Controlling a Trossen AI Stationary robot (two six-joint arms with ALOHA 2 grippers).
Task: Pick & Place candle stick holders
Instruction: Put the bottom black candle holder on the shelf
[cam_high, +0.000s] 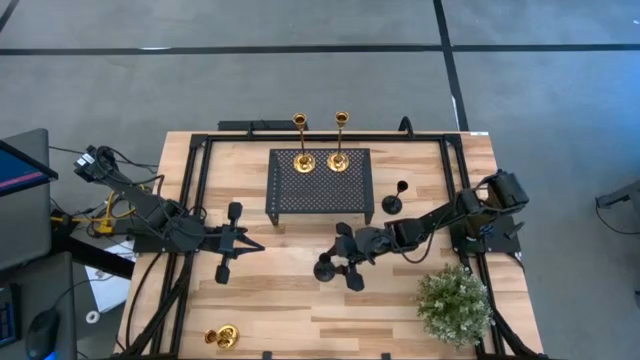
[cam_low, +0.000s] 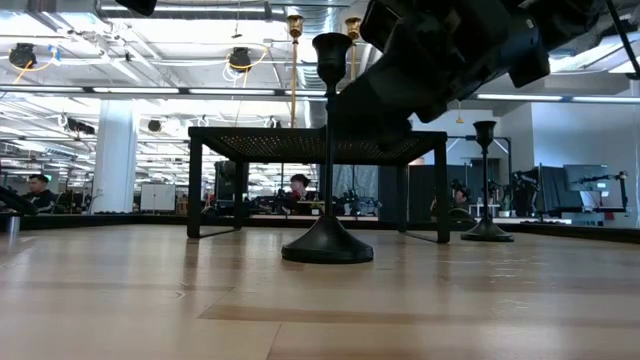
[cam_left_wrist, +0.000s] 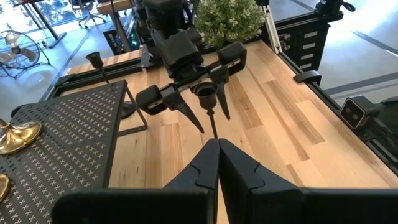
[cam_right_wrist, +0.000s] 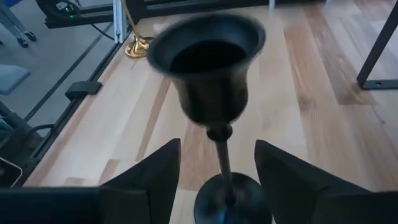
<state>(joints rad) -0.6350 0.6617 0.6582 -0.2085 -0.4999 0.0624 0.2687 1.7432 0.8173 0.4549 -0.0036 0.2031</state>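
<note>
1. Right gripper (cam_high: 338, 262) stands with its fingers (cam_right_wrist: 152, 171) spread wide on either side of the black candle stick holder (cam_high: 325, 268), and nothing is clamped. In the right wrist view the stem rises between the two fingers with clear wood showing on both sides.
2. Your black holder stands upright on its round base on the bare table (cam_high: 290, 310), just off the 6 o'clock edge of the perforated stand (cam_high: 320, 182). The low view confirms the base sits flat.
3. Risk one: if you pull the right gripper away sideways, a finger could clip the slim stem and topple the holder. Back out along the line of the fingers, or lift straight up.
4. Risk two: the cup is wider than the stem, so a straight lift with the fingers narrowed would catch under it and tip the piece.
5. Left gripper (cam_high: 245, 243) is closed and empty, near the stand's 8 o'clock corner and pointing towards the black holder. Keep it parked; a forward move would carry it into the holder or the right arm.
6. Other pieces: two tall gold holders (cam_high: 301, 160) stand on the stand's 12 o'clock edge, a second black holder (cam_high: 392, 204) stands off its 4 o'clock corner, and a gold holder (cam_high: 222, 337) stands near the table's 7 o'clock corner. The plant (cam_high: 455, 303) sits close to the right arm's elbow, so watch the swing.
</note>
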